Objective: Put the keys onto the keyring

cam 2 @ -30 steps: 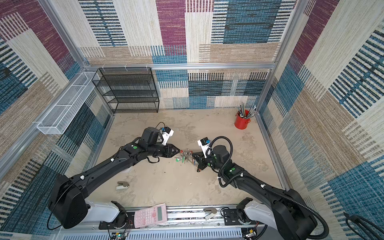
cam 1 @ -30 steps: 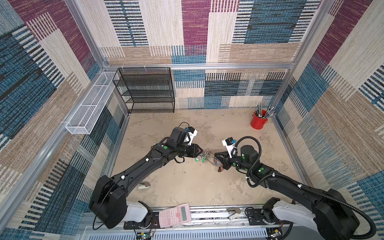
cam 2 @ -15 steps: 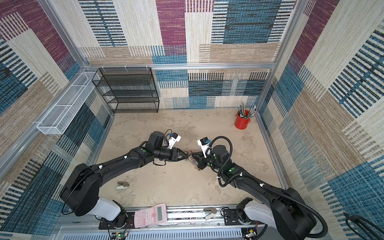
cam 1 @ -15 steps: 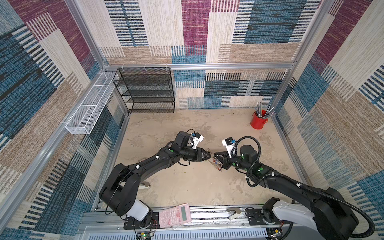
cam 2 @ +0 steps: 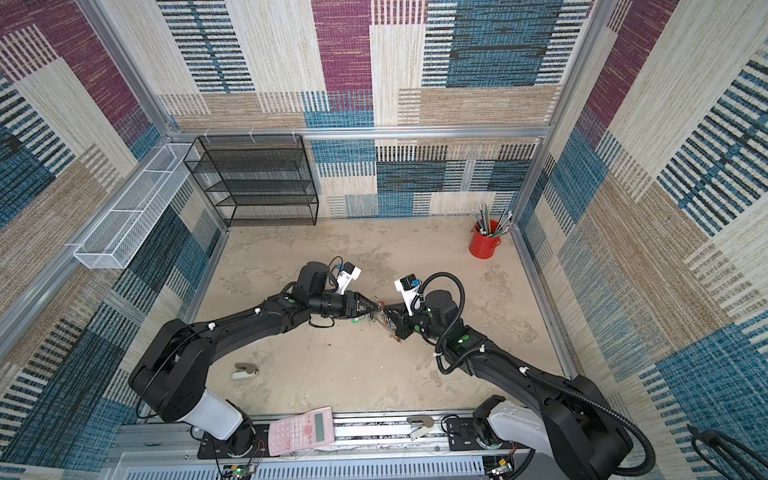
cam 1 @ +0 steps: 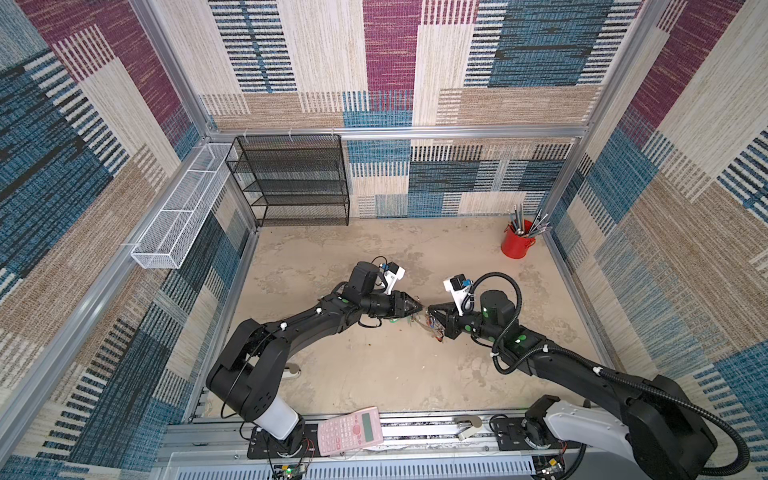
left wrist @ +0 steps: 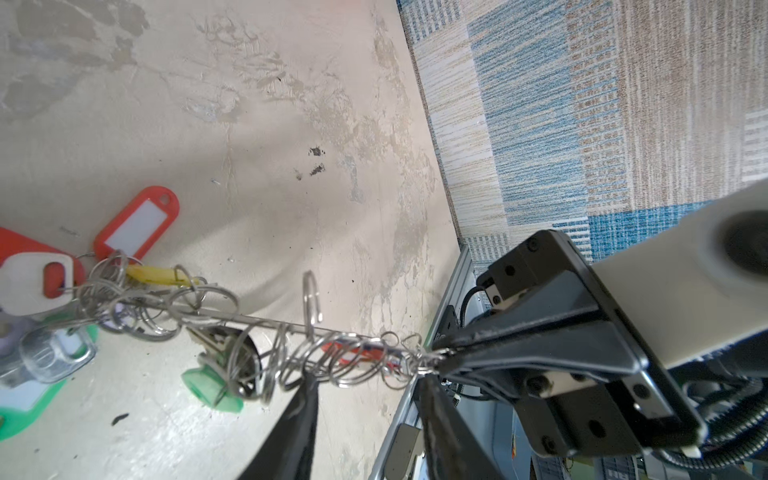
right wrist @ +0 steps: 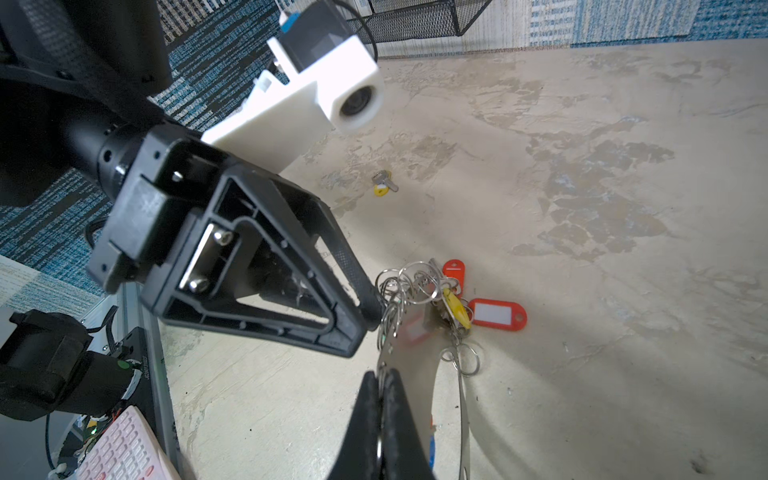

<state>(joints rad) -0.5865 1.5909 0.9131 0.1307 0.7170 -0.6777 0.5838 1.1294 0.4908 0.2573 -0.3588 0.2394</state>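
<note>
Gripping the keyring point(right wrist: 409, 374) by one end of its flat grey band, the right gripper point(right wrist: 379, 376) has its jaws pressed together on the metal and holds that end up above the table point(right wrist: 602, 353) — small silver rings, a red tag point(right wrist: 496, 314) and a yellow one are strung along it. The left gripper point(left wrist: 368, 382) meets it tip to tip, fingers apart on either side of the strung rings, clamped on nothing. The keys point(right wrist: 384, 185) — silver, with a small yellow tag — lie loose on the table, apart from the keyring.
</note>
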